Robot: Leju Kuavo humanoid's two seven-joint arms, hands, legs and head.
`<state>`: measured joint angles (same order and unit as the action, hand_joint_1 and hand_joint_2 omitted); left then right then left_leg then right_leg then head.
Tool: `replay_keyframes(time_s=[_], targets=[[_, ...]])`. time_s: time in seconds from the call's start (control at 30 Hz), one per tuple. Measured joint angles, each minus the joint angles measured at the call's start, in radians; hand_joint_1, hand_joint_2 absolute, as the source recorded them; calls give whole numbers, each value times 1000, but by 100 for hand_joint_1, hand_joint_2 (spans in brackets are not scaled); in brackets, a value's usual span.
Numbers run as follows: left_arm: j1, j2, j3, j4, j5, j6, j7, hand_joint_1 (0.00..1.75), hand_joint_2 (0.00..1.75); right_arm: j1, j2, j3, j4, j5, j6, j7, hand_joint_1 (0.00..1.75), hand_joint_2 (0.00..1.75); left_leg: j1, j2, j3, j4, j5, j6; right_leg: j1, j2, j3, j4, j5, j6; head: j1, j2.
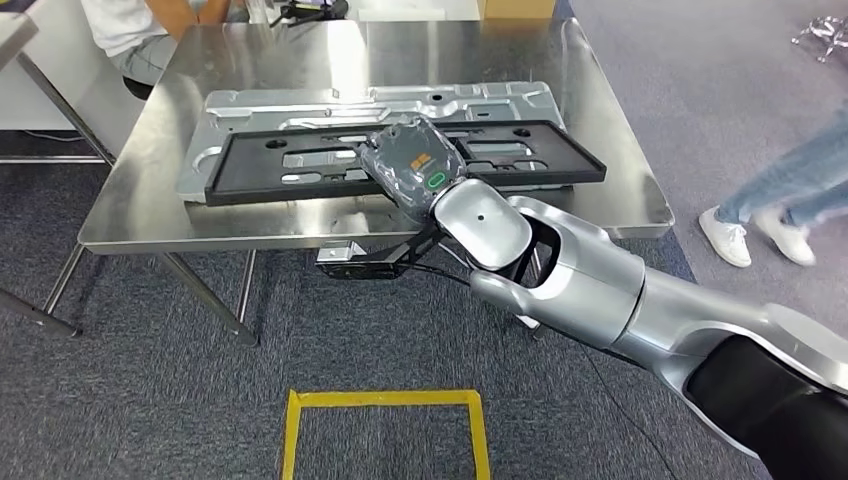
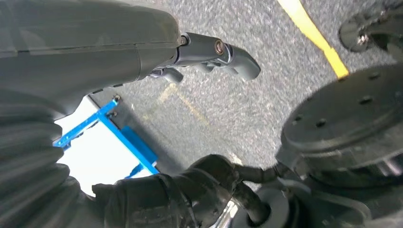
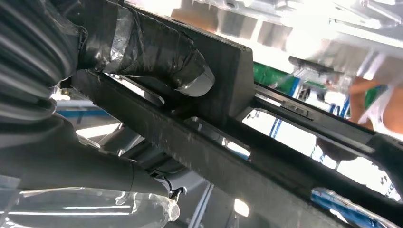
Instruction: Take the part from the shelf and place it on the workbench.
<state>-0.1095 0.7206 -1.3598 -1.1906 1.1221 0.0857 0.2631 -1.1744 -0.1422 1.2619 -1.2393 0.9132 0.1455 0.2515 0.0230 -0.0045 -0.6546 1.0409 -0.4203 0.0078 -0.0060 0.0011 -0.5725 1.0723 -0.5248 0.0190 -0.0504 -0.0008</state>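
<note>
right hand (image 1: pixel 415 165) grips the long black part (image 1: pixel 300 165) at its middle, fingers (image 3: pixel 157 52) wrapped around a bar of the frame, holding it just above the steel workbench (image 1: pixel 620 190), where a silver metal panel (image 1: pixel 300 100) lies beneath it. left hand (image 2: pixel 209 52) hangs over grey carpet with fingers open, holding nothing. person (image 1: pixel 140 30) sits beyond the bench.
</note>
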Motion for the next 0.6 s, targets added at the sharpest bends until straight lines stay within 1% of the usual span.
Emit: replay_keyframes(time_s=[0.03, 0.1, 0.13, 0.17, 0.2, 0.23, 0.27, 0.3, 0.33, 0.4, 0.47, 0.5, 0.53, 0.57, 0.6], targets=[[0, 0, 0, 0, -4, -2, 0, 0, 175, -1, -2, 1, 1, 1, -1, -1, 175, 175, 0, 0, 7, -2, -5, 7, -1, 0, -29, 51, -17, 3, 3, 0], [-3, 0, 0, 0, -23, -13, 0, 0, 175, -2, -3, 7, 9, 3, -10, -14, 175, 175, -4, -1, 20, -2, -17, 16, -2, 0, -117, 187, -49, 6, 6, 0], [-4, 0, 0, 0, -38, -24, 0, 0, 175, -1, 0, 13, 19, 4, -18, -27, 175, 175, -5, -3, 29, -2, -24, 18, -2, 0, -155, 233, -49, 6, 6, 0], [-5, 0, -1, 0, -52, -35, 0, 0, 175, -1, 5, 18, 32, 5, -28, -43, 175, 175, -7, -4, 38, -1, -32, 18, -2, 0, -179, 248, -31, 4, 6, 0], [-6, 0, -2, 0, -66, -46, 0, 0, 175, 0, 13, 22, 48, 6, -39, -56, 175, 175, -8, -6, 50, -1, -40, 18, -1, 0, -183, 221, 7, -1, 7, 0], [-7, 0, -2, 0, -77, -55, -1, 0, 175, -1, 23, 24, 65, 7, -51, -67, 175, 175, -9, -8, 62, -1, -49, 16, 1, 1, -170, 161, 59, -7, 7, 0], [-8, -1, -2, 0, -84, -61, -2, 0, 175, -2, 33, 25, 82, 7, -62, -74, 175, 175, -10, -9, 72, -2, -57, 14, 4, 1, -149, 96, 102, -15, 6, 0], [-12, -1, -3, 1, -89, -65, -3, 0, 175, -5, 45, 26, 99, 7, -72, -80, 175, 175, -11, -10, 79, -2, -65, 11, 7, 2, -125, 34, 130, -22, 5, 0], [-14, -2, -3, 1, -91, -67, -4, 0, 175, -9, 54, 28, 115, 8, -78, -84, 175, 175, -12, -10, 81, -2, -69, 6, 10, 3, -108, -4, 140, -27, 4, 0], [-16, -2, -3, 2, -85, -65, -4, 0, 175, -15, 68, 32, 138, 8, -80, -82, 175, 175, -11, -12, 84, -8, -74, -6, 15, 4, -93, -31, 128, -33, 4, 0], [-13, -2, -1, 2, -65, -51, -4, 0, 175, -16, 69, 32, 147, 4, -65, -65, 175, 175, -7, -10, 90, -10, -81, -17, 10, 3, -77, -47, 123, -39, 5, 0], [-12, -3, -1, 2, -52, -39, -3, 0, 175, -17, 64, 31, 147, 2, -53, -52, 175, 175, -7, -8, 83, 11, -92, -21, 6, 1, -64, -56, 122, -43, 4, 0], [-10, -4, 0, 2, -41, -27, -2, 0, 175, -17, 57, 31, 147, 0, -42, -40, 175, 175, -5, -6, 64, 51, -107, -25, 3, -1, -52, -63, 118, -47, 2, 0], [-7, -4, 1, 2, -32, -17, 0, 0, 175, -16, 47, 31, 146, -2, -32, -31, 175, 175, -4, -3, 32, 111, -126, -30, 3, -2, -42, -66, 113, -49, 0, 0], [-4, -5, 2, 2, -25, -9, 1, 0, 175, -13, 37, 31, 144, -4, -24, -24, 175, 175, -2, -3, -9, 176, -144, -34, 3, -3, -35, -66, 108, -51, -1, 0]])
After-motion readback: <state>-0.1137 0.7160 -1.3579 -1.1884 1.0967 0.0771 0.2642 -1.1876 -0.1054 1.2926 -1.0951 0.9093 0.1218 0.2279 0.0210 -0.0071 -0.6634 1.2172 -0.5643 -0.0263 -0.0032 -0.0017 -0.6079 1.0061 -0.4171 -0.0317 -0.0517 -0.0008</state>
